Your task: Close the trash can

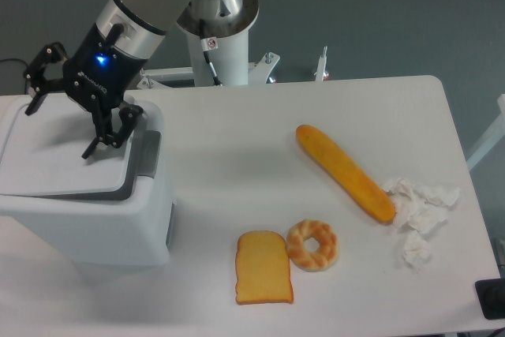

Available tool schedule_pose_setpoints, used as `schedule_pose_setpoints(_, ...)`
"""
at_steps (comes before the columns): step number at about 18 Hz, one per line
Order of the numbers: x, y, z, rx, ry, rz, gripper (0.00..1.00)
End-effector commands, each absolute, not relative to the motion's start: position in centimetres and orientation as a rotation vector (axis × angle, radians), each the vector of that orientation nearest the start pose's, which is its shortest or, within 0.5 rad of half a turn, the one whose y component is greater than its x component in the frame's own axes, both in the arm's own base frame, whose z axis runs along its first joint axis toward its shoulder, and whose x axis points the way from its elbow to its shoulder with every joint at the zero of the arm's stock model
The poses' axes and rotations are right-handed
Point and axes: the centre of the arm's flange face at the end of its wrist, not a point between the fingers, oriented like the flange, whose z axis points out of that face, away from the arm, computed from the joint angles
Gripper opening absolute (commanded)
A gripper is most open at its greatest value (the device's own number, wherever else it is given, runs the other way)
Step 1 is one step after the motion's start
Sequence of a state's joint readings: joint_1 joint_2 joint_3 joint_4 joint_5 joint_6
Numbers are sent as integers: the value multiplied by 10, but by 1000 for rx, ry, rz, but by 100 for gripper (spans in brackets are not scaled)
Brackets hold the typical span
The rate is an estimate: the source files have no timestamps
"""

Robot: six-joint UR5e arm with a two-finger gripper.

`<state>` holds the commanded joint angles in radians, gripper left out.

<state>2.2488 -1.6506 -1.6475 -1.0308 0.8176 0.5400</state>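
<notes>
- Sitting at the table's left edge, the trash can (87,219) shows its lid (63,155) nearly flat; pressing off-centre could leave it unlatched.
- Spread wide and empty, the gripper (61,124) could snag its fingers on the grey latch tab (148,155).

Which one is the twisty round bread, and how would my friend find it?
Start at the big white trash can on the left, then look right along the table's near edge. Beside the flat toast slice, on its right, sits the twisty ring bread. It is the only food with a hole in the middle.
</notes>
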Motion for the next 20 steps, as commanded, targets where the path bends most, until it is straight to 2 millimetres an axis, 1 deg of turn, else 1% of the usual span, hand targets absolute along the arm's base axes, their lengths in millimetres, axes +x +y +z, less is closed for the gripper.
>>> schedule_pose_setpoints(9,-184,543,493,-2373,3,-504,100)
schedule_pose_setpoints(12,-184,540,486,-2386,-19,-524,100)
schedule_pose_setpoints(16,-187,535,487,-2386,-46,-524,100)
schedule_pose_setpoints(20,-186,534,486,-2387,-48,-527,100)
